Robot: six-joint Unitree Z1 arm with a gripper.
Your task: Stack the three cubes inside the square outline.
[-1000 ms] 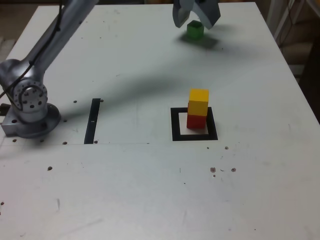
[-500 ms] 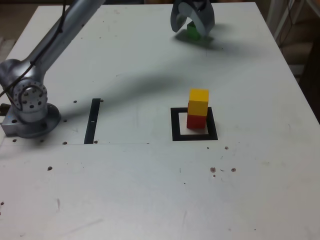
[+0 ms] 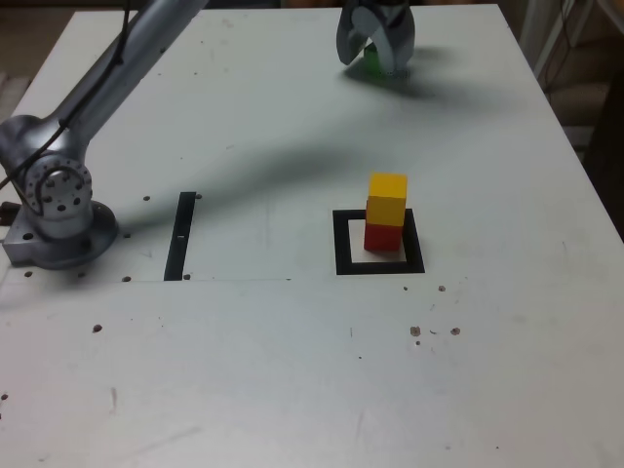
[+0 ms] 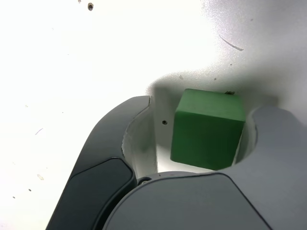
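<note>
White tabletop (image 3: 292,390) carries the square outline (image 3: 341,244), where the yellow cube (image 3: 387,198) sits atop the red cube (image 3: 382,237), ready for a third. Well beyond the outline, the gripper (image 3: 375,54) straddles the green cube (image 3: 372,60), jaws closing. Only the wrist view shows one jaw touching the cube and a gap at the other, so no pinch yet.

My claw (image 4: 199,143) looks like smooth grey plastic with a dull sheen. The green cube (image 4: 207,128) between its jaws is matt, faintly grainy. My arm's base (image 3: 57,210) is brushed, shiny metal. The counter (image 3: 292,370) is a pale, smooth, painted-looking sheet, speckled and scuffed. The yellow cube (image 3: 387,198) and red cube (image 3: 382,237) look matt.
</note>
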